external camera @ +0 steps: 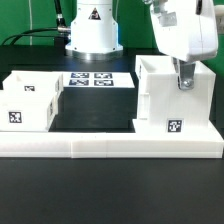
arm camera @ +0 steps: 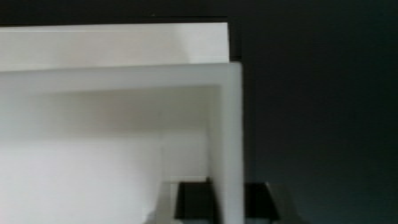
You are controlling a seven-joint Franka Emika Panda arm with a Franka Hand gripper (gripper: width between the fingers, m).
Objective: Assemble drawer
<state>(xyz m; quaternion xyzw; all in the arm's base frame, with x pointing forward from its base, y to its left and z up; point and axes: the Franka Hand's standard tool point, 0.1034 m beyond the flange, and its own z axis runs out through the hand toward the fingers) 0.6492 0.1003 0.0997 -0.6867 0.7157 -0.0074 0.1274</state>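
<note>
Pincer [external camera: 183, 84] set on the upper rim of the drawer housing [external camera: 165, 100], which stands on the black tabletop [external camera: 100, 190] at the exterior view's right, against the border wall [external camera: 110, 148]. A tray [external camera: 30, 102] sits at the left, with the marker board [external camera: 95, 80] behind. Wrist view: dark fingers [arm camera: 192, 203] flank the housing's thin wall [arm camera: 228, 130], drawn narrow and gripping it.

I see a matte black table [external camera: 105, 195] under even light. A long low white border wall [external camera: 60, 148] crosses at six o'clock; the marker board [external camera: 90, 80] lies flat toward twelve.
</note>
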